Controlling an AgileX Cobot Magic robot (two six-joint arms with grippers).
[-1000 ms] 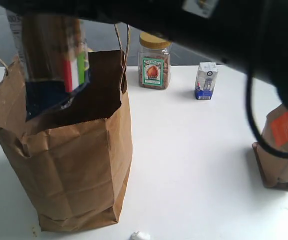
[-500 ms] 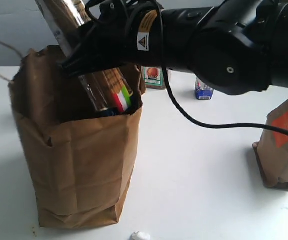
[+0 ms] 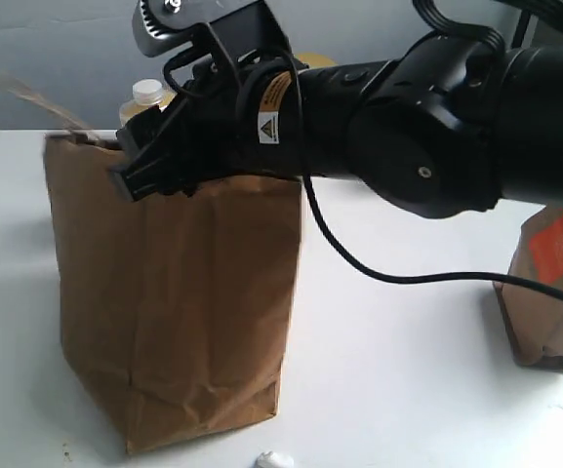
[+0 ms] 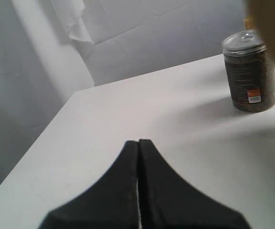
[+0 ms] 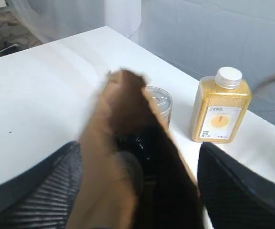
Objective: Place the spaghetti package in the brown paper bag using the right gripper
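Its claw spread apart astride the rim at 12 o'clock, the right gripper [image 3: 154,174] could snag the brown paper bag [image 3: 183,312] and topple it.

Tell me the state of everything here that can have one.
Bag: upright, top open.
Right end effector: open, at the bag's top.
Left end effector: shut, empty.
Yellow bottle: upright, capped.
Jar: upright, lid on.
Pouch: standing.
Spaghetti: out of sight.
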